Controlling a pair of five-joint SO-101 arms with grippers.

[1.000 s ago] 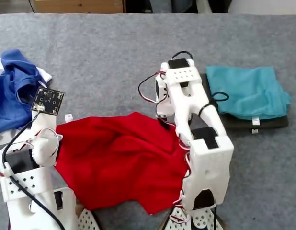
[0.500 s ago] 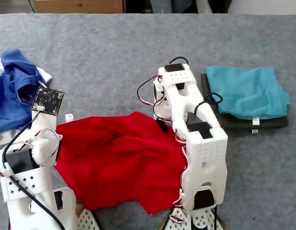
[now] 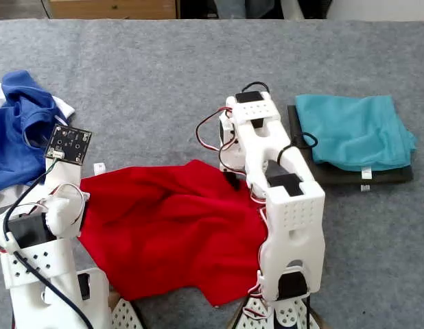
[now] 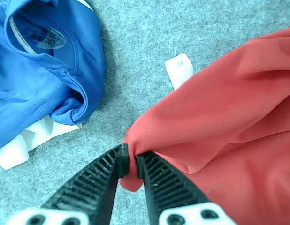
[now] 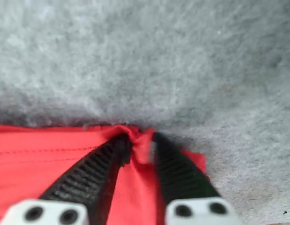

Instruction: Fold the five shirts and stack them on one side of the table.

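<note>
A red shirt lies spread and rumpled on the grey table between the two arms. My left gripper is shut on its left edge, near the blue shirt. My right gripper is shut on a pinch of the red shirt's far right edge, low on the cloth-covered table. A blue shirt lies crumpled over a white one at the far left. At the right, a folded teal shirt rests on a folded dark one.
A small white tag sticks out beside the red shirt near the blue shirt. A wooden box edge stands beyond the table's far side. Grey cloth covers the table's far half.
The right arm has shifted a little to the left and lowered over the red shirt's right edge. The left arm and the shirts have stayed put.
</note>
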